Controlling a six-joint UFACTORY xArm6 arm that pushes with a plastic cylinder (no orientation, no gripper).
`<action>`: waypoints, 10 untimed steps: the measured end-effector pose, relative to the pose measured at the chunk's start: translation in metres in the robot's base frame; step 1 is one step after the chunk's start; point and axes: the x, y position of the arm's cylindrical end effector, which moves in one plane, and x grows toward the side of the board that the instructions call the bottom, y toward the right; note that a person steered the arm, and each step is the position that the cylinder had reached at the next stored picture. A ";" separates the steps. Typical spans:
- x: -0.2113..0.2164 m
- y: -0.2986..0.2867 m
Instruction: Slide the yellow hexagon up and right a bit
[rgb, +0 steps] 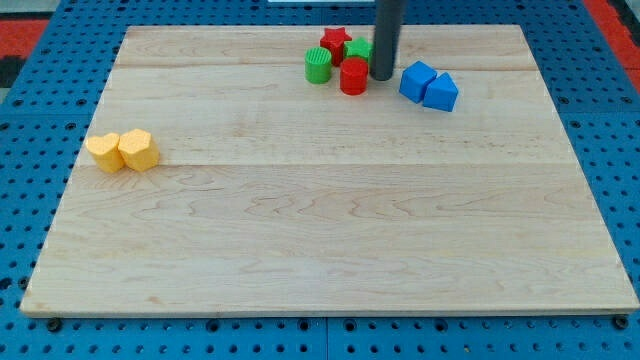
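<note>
Two yellow blocks sit touching near the board's left edge. The right one (138, 149) looks like the yellow hexagon. The left one (104, 152) has a less clear shape. My tip (382, 77) is far away at the view's top, right of centre. It stands between a red cylinder (353, 76) on its left and a blue cube (417, 80) on its right. The rod rises out of the top of the view.
A red star (335, 40), a green cylinder (318, 66) and a green block (358, 50) partly hidden by the rod cluster left of my tip. A blue triangular block (441, 92) touches the blue cube. The wooden board (330, 250) lies on a blue pegboard.
</note>
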 end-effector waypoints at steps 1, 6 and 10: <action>0.013 0.003; 0.029 0.018; 0.231 -0.097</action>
